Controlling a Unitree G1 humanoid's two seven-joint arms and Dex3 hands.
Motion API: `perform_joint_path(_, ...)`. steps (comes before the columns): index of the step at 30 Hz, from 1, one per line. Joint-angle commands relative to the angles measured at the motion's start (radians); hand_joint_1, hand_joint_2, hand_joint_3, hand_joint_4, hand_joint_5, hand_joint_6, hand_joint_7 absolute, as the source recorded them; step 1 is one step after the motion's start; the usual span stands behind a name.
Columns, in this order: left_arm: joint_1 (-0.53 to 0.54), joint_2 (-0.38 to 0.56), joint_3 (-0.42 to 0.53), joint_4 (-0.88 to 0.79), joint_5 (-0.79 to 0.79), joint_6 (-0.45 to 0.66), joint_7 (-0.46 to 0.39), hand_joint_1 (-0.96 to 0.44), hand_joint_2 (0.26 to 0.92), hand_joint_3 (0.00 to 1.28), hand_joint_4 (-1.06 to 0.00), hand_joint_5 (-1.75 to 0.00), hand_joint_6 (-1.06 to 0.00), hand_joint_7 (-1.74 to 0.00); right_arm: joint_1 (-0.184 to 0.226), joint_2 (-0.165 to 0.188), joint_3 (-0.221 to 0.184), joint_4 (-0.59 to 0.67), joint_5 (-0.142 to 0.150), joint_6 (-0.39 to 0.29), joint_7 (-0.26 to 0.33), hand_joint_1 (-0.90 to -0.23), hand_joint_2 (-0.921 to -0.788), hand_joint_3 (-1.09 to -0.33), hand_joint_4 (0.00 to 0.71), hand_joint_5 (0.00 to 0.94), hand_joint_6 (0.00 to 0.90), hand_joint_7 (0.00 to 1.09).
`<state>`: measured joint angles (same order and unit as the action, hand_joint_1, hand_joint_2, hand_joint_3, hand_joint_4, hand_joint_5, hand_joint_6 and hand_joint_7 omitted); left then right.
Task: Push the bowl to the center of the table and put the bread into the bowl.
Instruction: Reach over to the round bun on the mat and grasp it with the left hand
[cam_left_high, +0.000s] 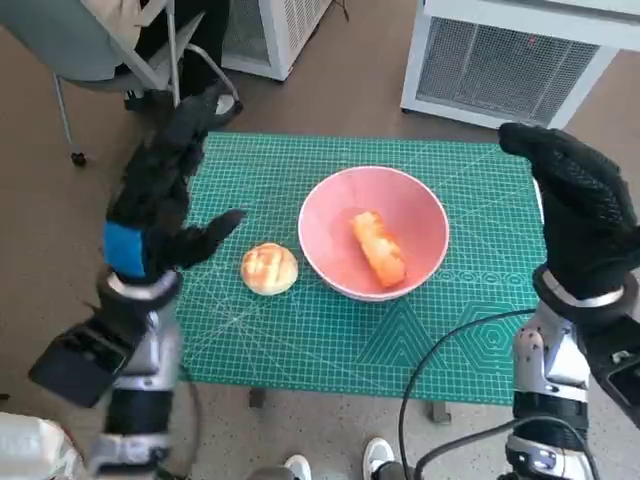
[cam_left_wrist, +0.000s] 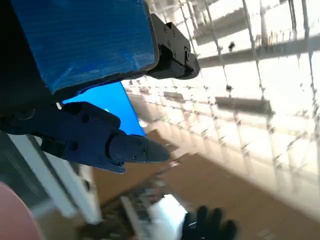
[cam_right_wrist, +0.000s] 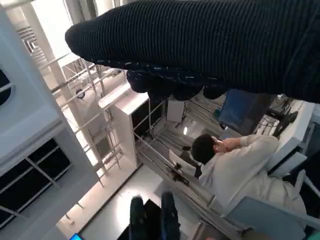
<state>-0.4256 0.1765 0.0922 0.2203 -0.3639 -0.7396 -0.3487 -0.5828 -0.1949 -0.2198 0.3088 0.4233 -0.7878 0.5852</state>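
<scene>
Above the table edges, left robot hand (cam_left_high: 160, 205) and right robot hand (cam_left_high: 580, 205) spread, empty

The head view is evenly lit and sharp except for the motion-blurred left arm, with soft shadows under the bowl (cam_left_high: 373, 232) and mild wide-angle bending at the edges. The left wrist view is motion-blurred, with window glare blown out toward 2 o'clock. The right wrist view is contrasty, its glove dark.

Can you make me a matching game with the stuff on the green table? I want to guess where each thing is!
Things:
1. long bread
2. round bun
3. pink bowl
4. left hand

Places:
A. on the mat beside the bowl
B. raised over the mat's edge, holding nothing
C. inside the bowl
D. near the middle of the green mat

Pairs: 1-C, 2-A, 3-D, 4-B
</scene>
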Motion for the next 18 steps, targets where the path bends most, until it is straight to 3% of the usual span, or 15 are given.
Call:
perform_joint_path(1,0.012,-0.033,-0.006,-0.030,-0.036,0.006,-0.030,-0.48,0.921,0.27,-0.29,0.00,-0.42,-0.08,-0.008,-0.008,0.006,0.014,-0.021,-0.002,-0.009,-0.585,-0.921,-0.808,0.240,0.003,-0.001,0.58)
perform_joint_path(18,0.016,-0.030,0.007,-0.015,-0.010,0.009,-0.083,-0.51,0.921,0.28,-0.31,0.00,-0.43,-0.04,-0.021,-0.006,0.012,0.022,-0.028,-0.004,-0.008,-0.586,-0.921,-0.806,0.248,0.005,0.002,0.57)
